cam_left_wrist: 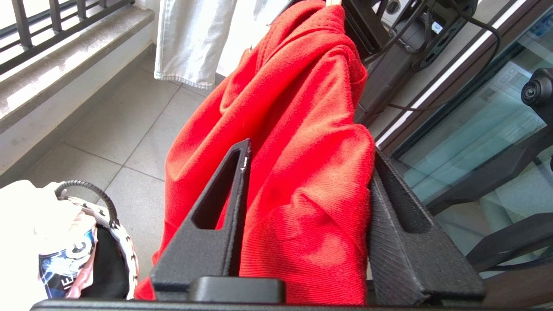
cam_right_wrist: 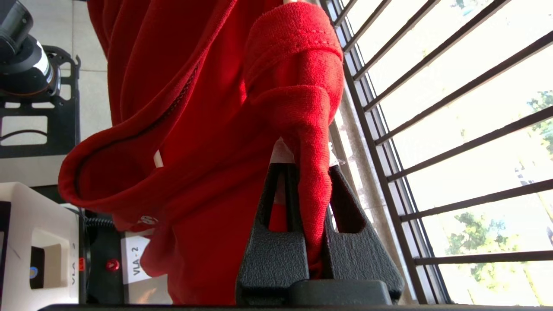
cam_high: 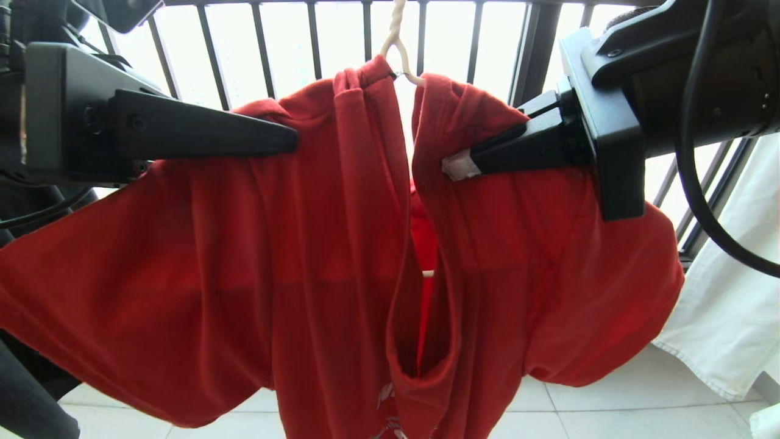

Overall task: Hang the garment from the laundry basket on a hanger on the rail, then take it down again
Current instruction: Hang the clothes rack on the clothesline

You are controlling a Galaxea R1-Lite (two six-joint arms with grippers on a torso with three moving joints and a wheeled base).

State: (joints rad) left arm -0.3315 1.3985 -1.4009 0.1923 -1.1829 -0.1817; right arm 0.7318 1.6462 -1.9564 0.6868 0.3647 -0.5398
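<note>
Red short-sleeved T-shirt [cam_high: 292,244] hangs bunched on the thin off-white wire hanger [cam_high: 399,46], in front of the dark window railing [cam_high: 262,42]. The left gripper [cam_high: 292,140] touches the shirt's shoulder; the right gripper [cam_high: 454,166] pinches cloth beside the neck opening.

Left wrist view: left gripper fingers [cam_left_wrist: 220,216] stand apart with shirt cloth loose between them; the woven laundry basket [cam_left_wrist: 116,229] sits below the shirt on the tiled floor [cam_left_wrist: 108,142].

Right wrist view: right gripper fingers [cam_right_wrist: 276,242] are clamped on a shirt fold.
</note>
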